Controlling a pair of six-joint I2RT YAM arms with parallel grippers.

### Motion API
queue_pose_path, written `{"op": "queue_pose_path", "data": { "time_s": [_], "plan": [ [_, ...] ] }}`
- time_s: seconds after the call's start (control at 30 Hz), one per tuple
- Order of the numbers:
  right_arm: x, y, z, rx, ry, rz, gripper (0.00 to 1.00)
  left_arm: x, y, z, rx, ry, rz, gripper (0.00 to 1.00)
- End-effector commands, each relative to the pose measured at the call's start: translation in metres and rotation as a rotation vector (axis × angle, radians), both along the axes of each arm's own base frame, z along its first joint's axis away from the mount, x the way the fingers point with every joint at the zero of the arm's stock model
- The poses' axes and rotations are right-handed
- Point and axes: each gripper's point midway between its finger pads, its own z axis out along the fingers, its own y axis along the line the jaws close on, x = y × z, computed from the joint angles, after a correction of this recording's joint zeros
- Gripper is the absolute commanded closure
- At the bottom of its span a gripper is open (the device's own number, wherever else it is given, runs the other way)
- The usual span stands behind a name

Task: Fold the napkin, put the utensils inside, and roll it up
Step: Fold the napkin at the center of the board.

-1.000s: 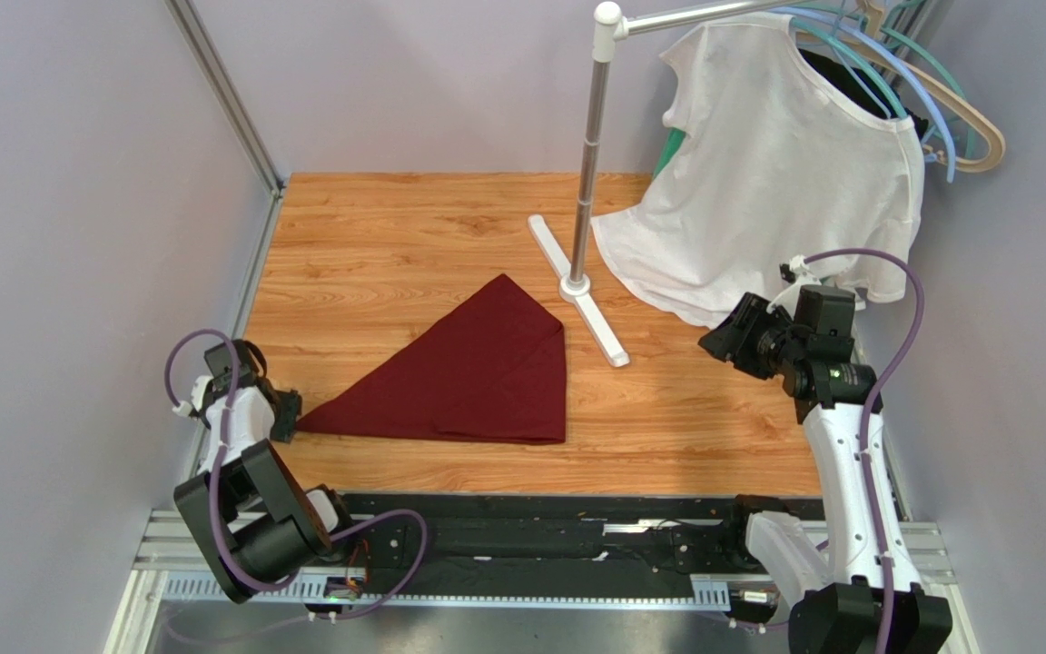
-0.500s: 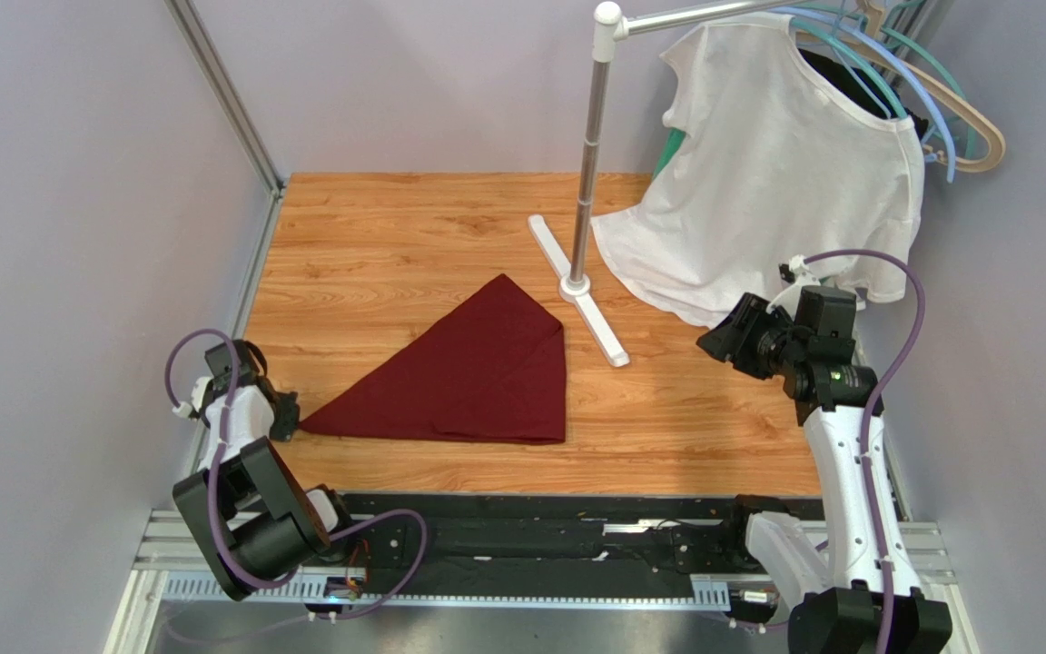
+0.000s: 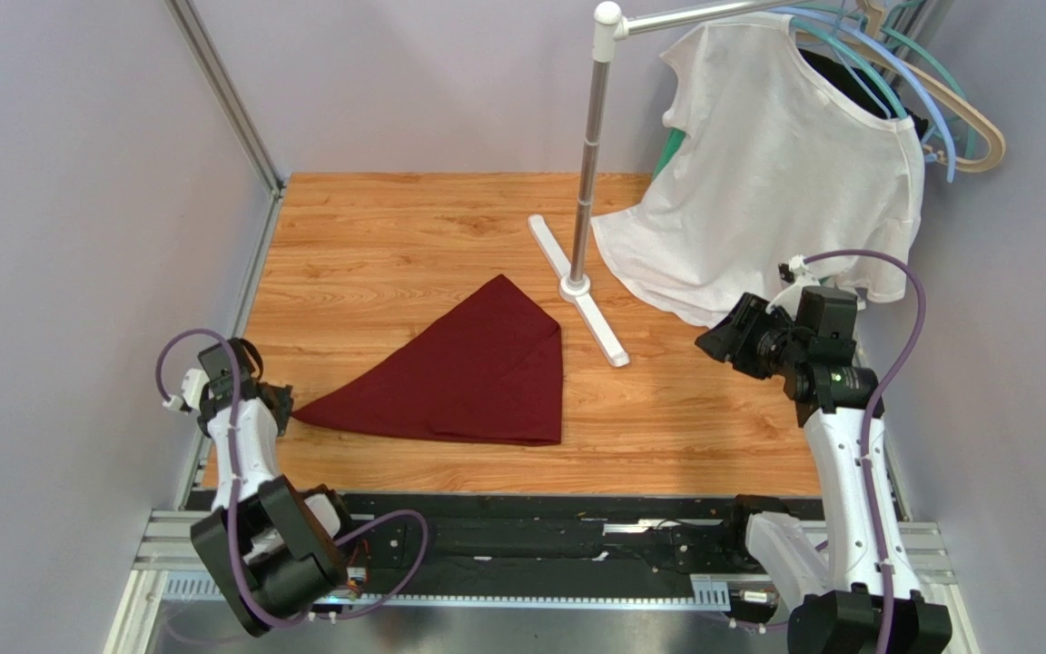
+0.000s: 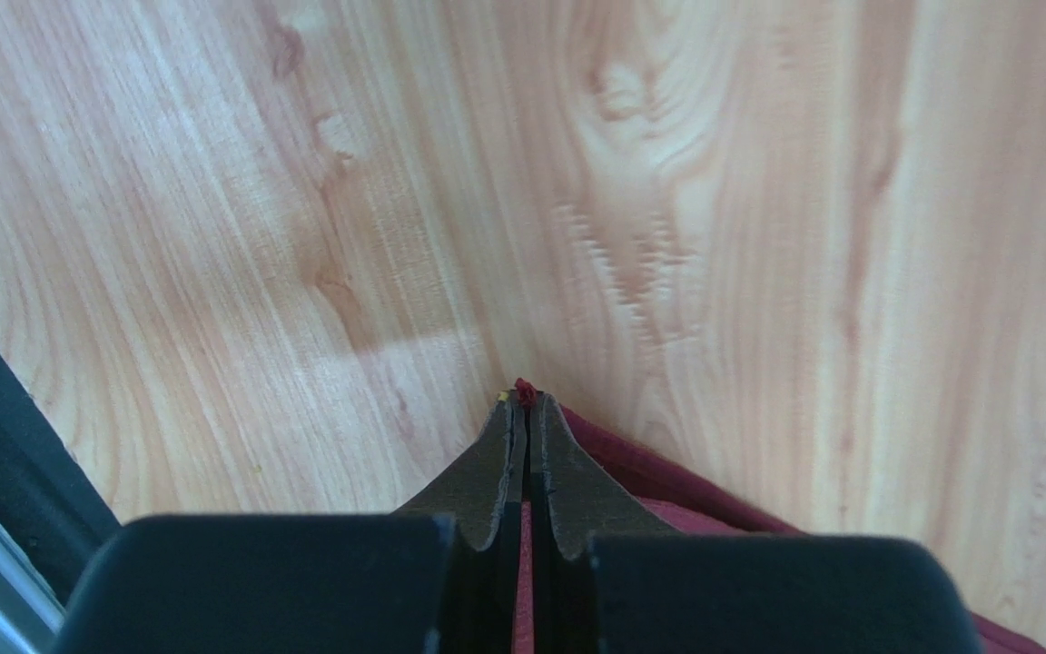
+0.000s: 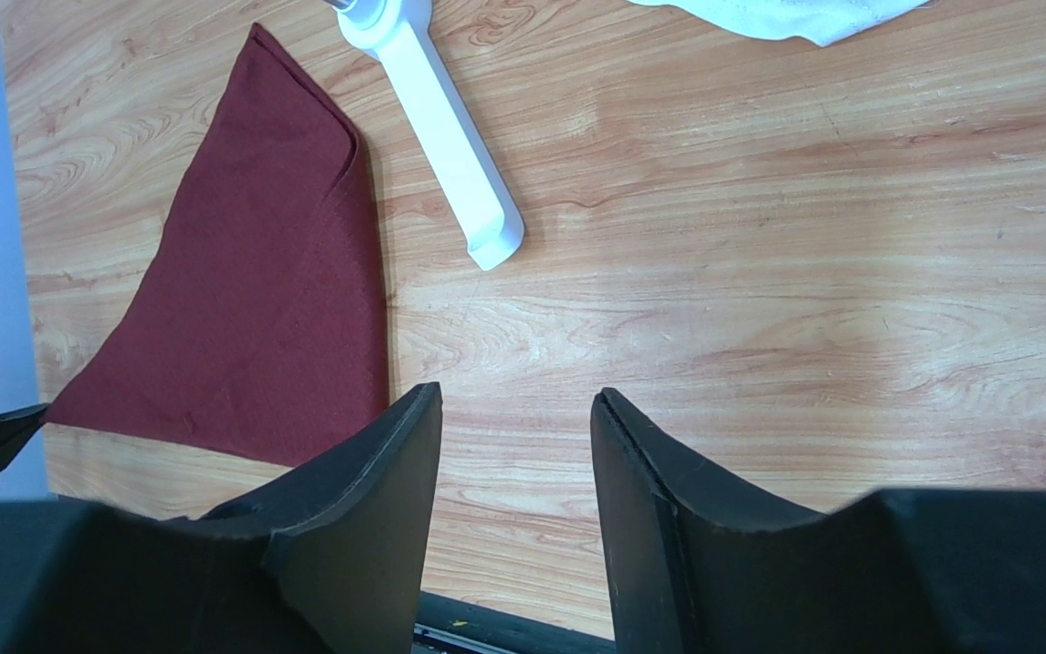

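a dark maroon-red cloth napkin (image 3: 467, 375), folded into a flat triangle, lies on a light wooden desk (image 3: 392, 232), left of centre. its longest edge runs left to right, roughly along the desk's near side. its blunt upper corner points toward the back, and its narrow, sharp tip points left.

the left gripper (image 4: 526, 409) sits low at that sharp tip. its fingers are pressed together with a sliver of red cloth pinched between them.

the right gripper (image 5: 515, 409) hangs above the right side of the desk, well apart from the napkin, with its fingers partly open and holding nothing.

a white-footed metal stand (image 3: 576, 286) rises behind the napkin. a white t-shirt (image 3: 774, 164) hangs from it at back right.
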Motion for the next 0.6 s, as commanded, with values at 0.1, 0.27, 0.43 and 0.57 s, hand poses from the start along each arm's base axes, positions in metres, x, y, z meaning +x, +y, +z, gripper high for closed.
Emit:
{"op": "queue_pose_path", "data": {
  "time_s": [0.1, 0.27, 0.43, 0.57],
  "plan": [
    [0.002, 0.004, 0.015, 0.009, -0.073, 0.023, 0.52, 0.012, 0.001, 0.028, 0.087, -0.085, -0.073, 1.00],
    [-0.001, 0.005, 0.015, 0.013, -0.073, 0.026, 0.52, 0.023, -0.015, 0.036, 0.116, -0.103, -0.159, 1.00],
    [-0.002, 0.006, 0.014, 0.018, -0.076, 0.027, 0.52, 0.031, -0.026, 0.055, 0.156, -0.155, -0.242, 1.00],
    [-0.002, 0.006, 0.012, 0.020, -0.071, 0.026, 0.52, 0.038, -0.041, 0.065, 0.160, -0.197, -0.309, 1.00]
  ]
}}
